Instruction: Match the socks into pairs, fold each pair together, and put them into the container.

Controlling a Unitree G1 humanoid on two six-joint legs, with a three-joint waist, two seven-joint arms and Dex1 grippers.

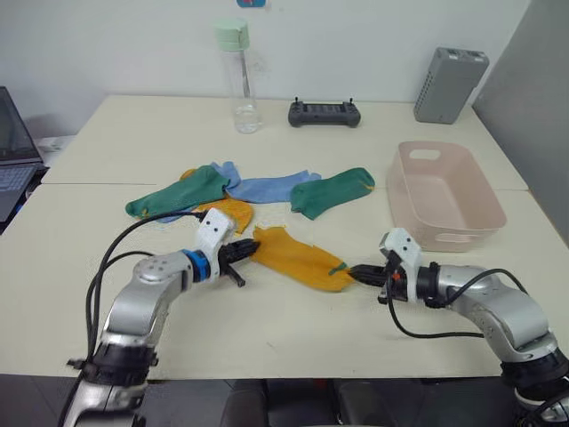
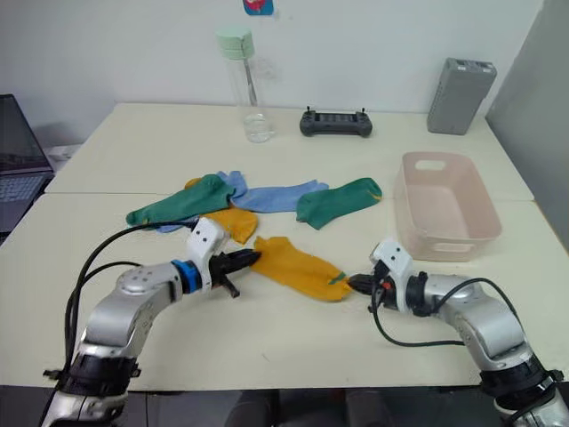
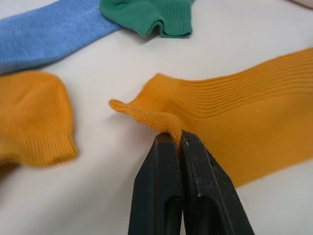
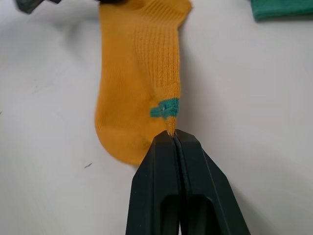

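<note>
1. A wide cream-coloured counter [image 1: 293,347] carries everything.
2. A pale pink rectangular plastic tub [image 1: 444,197] with rounded corners sits on the counter's right side, its inside bare, close beside the nearest green sock.
3. A heap of soft socks lies mid-counter: a long dark green sock [image 1: 178,193], a light blue sock [image 1: 271,187], a shorter dark green sock with a yellow tip [image 1: 331,192] and a mustard-yellow sock [image 1: 229,212] partly under the others.
4. Nearer the robot, another mustard-yellow ribbed ankle sock [image 1: 300,258] lies stretched flat between the two hands.
5. The left hand [image 3: 175,139] has its two black fingers pressed together on the cuff end of this sock. The left wrist view shows the cuff edge bunched into a small ridge at the pinch.
6. The right hand [image 4: 172,137] is likewise closed tight, pinching the toe end. The right wrist view shows a small green mark [image 4: 165,108] just above the fingertips.
7. Along the far edge stand a clear bottle with a pale green cap [image 1: 240,76], a dark handheld controller [image 1: 324,113] and a grey upright box [image 1: 450,84].
</note>
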